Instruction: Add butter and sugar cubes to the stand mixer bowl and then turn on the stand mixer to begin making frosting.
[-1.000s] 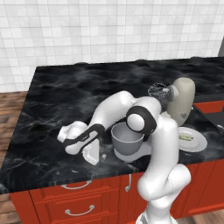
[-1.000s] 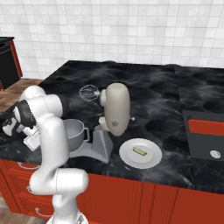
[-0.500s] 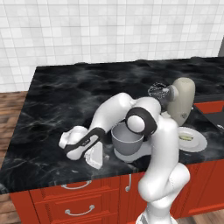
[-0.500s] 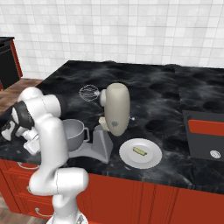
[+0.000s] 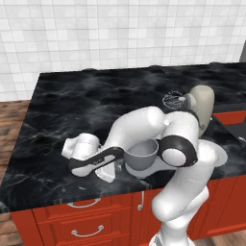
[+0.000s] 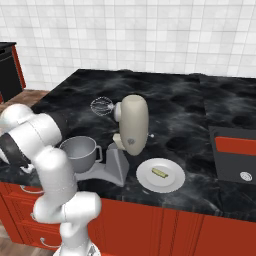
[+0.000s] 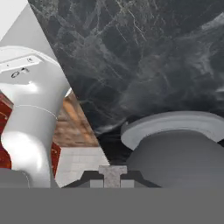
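My gripper hangs low over the black counter, just left of the grey stand mixer bowl, near the front edge. In the hand view its dark tips are shut on a small pale block, a sugar cube, with the bowl close on the right. The stand mixer has its beige head tilted up, its wire whisk clear of the bowl. The butter lies on a white plate right of the mixer.
The black marble counter stretches far back to a tiled wall. A dark sink or appliance sits at the counter's right end. Red cabinet drawers run below the front edge. My own arm arches over the bowl.
The gripper's fingers have closed on the small pale block. The hand has stayed low, left of the bowl; mixer, plate and butter are where they were.
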Available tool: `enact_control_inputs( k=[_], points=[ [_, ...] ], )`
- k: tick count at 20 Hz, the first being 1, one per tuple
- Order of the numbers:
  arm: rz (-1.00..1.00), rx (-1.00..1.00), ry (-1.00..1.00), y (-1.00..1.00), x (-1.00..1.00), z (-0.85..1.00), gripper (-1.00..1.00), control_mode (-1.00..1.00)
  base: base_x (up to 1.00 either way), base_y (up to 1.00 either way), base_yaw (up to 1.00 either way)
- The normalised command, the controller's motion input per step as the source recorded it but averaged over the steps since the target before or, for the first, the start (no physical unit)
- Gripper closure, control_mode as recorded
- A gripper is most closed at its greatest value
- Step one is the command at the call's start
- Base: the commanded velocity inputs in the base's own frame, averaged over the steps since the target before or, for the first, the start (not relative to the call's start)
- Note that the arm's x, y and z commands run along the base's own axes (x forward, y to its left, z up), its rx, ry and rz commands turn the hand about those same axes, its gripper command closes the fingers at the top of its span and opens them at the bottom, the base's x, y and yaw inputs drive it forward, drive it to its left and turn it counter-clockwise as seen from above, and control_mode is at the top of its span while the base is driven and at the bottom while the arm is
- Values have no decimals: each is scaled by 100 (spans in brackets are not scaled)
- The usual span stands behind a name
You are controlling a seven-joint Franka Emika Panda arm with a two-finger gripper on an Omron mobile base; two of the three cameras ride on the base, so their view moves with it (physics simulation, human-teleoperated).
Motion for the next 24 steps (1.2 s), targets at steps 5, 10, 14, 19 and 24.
enact_control_inputs(
  k=[5, 10, 14, 19, 24],
  points=[
    [2, 23, -3, -7, -8, 100, 100, -100, 0, 0, 0],
    [0, 22, -1, -29, 2, 92, 100, -100, 0, 0, 0],
    [0, 16, -1, -58, 25, 53, 100, -100, 0, 0, 0],
    [0, 8, 0, -53, 33, -1, 100, -100, 0, 0, 0],
    [0, 12, 0, -26, 43, -18, 100, -100, 0, 0, 0]
  ],
)
